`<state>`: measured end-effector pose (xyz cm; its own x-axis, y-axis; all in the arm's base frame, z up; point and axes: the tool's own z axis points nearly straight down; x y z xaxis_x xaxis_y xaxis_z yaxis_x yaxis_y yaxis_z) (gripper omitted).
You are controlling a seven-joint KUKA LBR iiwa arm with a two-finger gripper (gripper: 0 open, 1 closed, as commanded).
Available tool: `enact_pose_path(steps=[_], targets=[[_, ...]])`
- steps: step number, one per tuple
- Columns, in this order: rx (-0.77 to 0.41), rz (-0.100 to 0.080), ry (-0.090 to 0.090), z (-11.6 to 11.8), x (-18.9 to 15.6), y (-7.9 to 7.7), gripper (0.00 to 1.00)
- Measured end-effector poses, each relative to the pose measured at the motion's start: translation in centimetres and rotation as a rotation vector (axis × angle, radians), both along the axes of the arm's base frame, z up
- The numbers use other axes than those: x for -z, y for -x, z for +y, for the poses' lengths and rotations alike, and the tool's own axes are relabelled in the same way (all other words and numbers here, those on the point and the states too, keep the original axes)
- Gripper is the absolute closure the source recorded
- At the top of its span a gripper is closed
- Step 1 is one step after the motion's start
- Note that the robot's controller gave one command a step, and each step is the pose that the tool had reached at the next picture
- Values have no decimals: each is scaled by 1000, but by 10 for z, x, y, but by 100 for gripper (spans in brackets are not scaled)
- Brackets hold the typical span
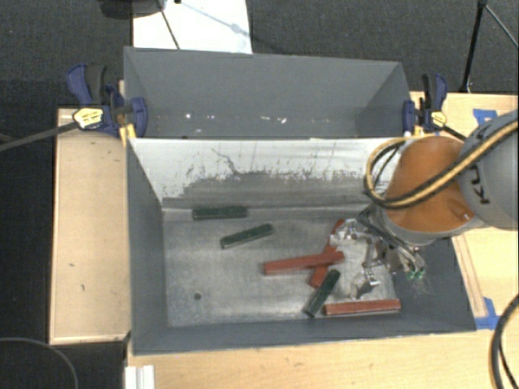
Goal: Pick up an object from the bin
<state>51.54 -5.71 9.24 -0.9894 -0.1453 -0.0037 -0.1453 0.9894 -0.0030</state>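
My gripper (pixel 366 280) hangs low over the right part of the bin floor, under the orange cover. Just below it lies a flat red-brown bar (pixel 362 306) near the front wall. A dark green bar (pixel 322 292) lies slantwise to the gripper's left, its lower end touching that red-brown bar. A longer red-brown bar (pixel 301 264) lies further left, with a short red-brown piece (pixel 322 275) crossing its right end. I see nothing between the fingers.
Two more dark green bars lie toward the back left: one slanted (pixel 246 236), one along the back wall's foot (pixel 220 212). The arm with its orange cover and cables comes in from the right over the bin's right wall.
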Motion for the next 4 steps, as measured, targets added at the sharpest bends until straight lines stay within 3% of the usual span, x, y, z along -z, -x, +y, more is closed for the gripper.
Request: enact_pose_path(steps=[1, 2, 3, 4], targets=[[-17, 3, -4, 9, -17, 6, 0], [-166, -13, -5, 90, 16, -23, 100], [-167, -14, -5, 90, 16, -23, 100], [-220, 1, -2, 91, -125, -12, 100]])
